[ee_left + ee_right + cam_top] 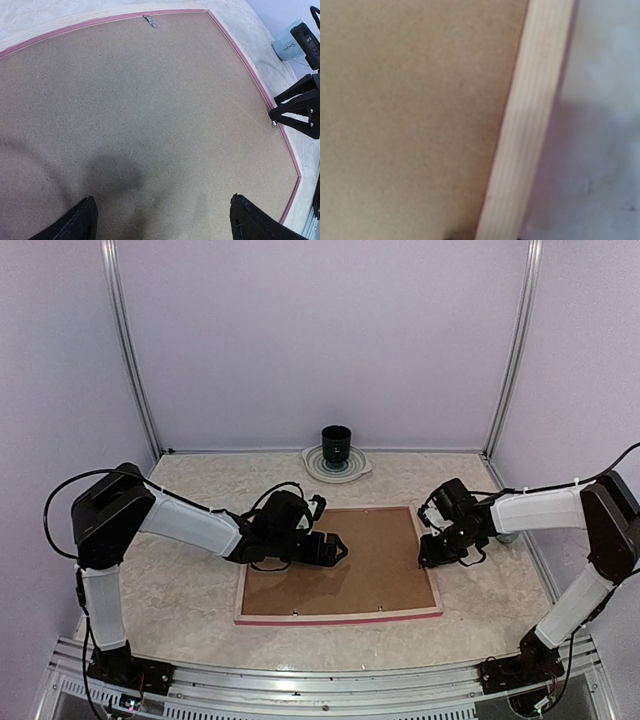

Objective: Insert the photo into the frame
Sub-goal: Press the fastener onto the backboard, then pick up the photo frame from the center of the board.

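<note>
The frame (340, 616) lies face down at the table's middle, its pale wood back rim and pink edge showing. The plain brown backing board (345, 565) fills it. The photo is not in view. My left gripper (338, 548) is open and empty, low over the board's left part; in the left wrist view (162, 220) its fingers are wide apart above the board (140, 100). My right gripper (424, 558) sits at the frame's right rim, and its fingers (295, 107) are part open by a small tab. The right wrist view shows only the rim (530, 125), the board and the table top.
A dark green cup (336, 445) stands on a pale plate (353, 471) at the back centre. A metal hanger clip (150, 21) sits on the frame's far rim. A light blue object (290, 42) lies right of the frame. Walls and metal posts enclose the table.
</note>
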`<act>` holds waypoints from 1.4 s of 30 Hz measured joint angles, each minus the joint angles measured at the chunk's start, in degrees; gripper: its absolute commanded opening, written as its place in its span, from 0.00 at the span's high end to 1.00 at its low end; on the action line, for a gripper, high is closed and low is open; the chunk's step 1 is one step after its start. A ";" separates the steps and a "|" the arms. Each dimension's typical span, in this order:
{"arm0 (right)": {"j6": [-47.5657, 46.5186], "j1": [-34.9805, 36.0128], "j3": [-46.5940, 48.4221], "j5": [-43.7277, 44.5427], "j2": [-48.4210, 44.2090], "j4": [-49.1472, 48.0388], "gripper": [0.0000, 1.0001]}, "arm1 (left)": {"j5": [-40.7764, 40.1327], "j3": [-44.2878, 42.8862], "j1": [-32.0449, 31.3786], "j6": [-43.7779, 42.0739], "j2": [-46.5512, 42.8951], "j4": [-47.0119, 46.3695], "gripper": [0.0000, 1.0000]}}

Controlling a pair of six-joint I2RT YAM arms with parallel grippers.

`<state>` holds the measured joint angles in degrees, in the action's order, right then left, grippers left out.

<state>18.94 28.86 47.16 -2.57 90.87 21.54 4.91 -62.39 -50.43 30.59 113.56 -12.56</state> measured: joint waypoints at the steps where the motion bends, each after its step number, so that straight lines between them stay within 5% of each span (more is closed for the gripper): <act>1: -0.07 0.02 0.07 0.00 0.04 0.07 0.70 | -0.09 0.00 0.00 0.04 0.00 0.00 0.10; 16: -0.24 0.31 0.81 0.28 0.07 1.81 0.72 | -0.48 0.00 0.17 0.28 0.00 -0.02 0.09; 30: 0.42 0.42 4.04 1.42 -0.31 5.49 0.25 | -2.40 0.00 2.43 -0.17 -1.86 2.95 0.01; 42: 1.33 0.44 4.11 1.53 -5.33 5.27 0.13 | -11.74 1.49 0.85 -6.27 -17.05 7.56 0.01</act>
<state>20.27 29.30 51.27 -1.04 85.54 26.81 -6.83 -60.90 -49.58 24.32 96.51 -4.99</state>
